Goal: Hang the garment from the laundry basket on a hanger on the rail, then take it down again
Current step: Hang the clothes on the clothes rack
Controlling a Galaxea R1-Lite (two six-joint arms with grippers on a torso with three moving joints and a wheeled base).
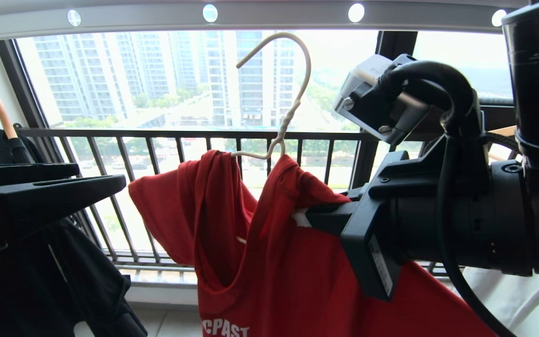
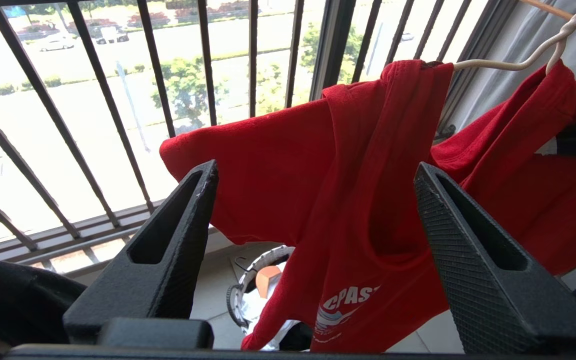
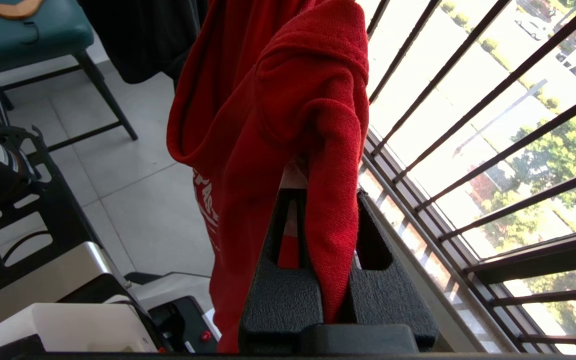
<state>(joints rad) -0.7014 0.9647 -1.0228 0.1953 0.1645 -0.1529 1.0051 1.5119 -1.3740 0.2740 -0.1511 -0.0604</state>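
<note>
Red matt knit-cloth T-shirt (image 1: 269, 262) on thin cream smooth-coated twisted wire hanger (image 1: 284, 117), under smooth grey metal holed rail (image 1: 274, 16); beside the T-shirt, matt black rough-textured plastic left gripper fingers (image 2: 478, 260).

red T-shirt (image 1: 297, 276) | draped on cream wire hanger (image 1: 284, 100) | below holed grey rail (image 1: 279, 14)

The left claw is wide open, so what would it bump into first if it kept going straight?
Probably the red T-shirt draped on the wire hanger, right between the left claw fingers; depth is unclear.
</note>
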